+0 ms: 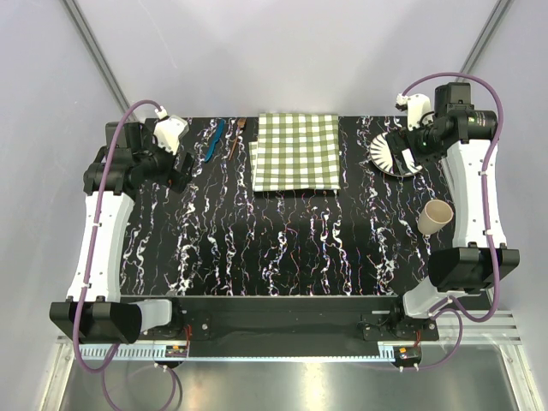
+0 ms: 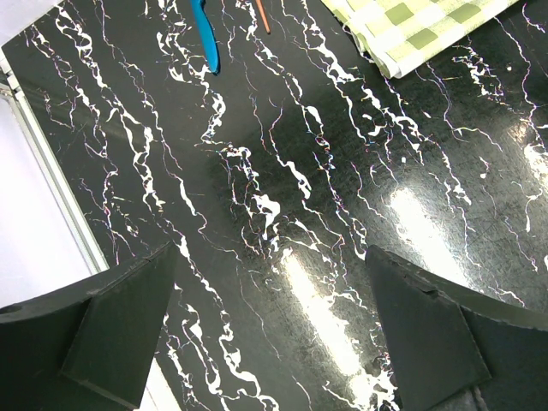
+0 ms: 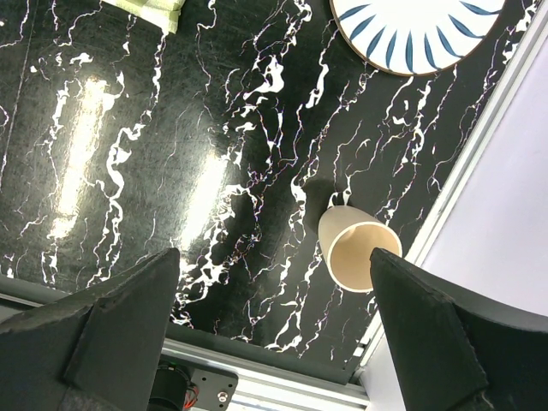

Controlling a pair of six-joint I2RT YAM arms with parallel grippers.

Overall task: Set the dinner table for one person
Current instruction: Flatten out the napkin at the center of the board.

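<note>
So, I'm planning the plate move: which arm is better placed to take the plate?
Right. The right tool, open, hangs by the plate at the table's right; the left tool is far across, near the cutlery.

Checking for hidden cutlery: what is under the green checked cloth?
Only the dinner table shows around the cloth, which lies flat with no visible bulge. Anything beneath it is covered. A blue utensil lies apart to its left.
</note>
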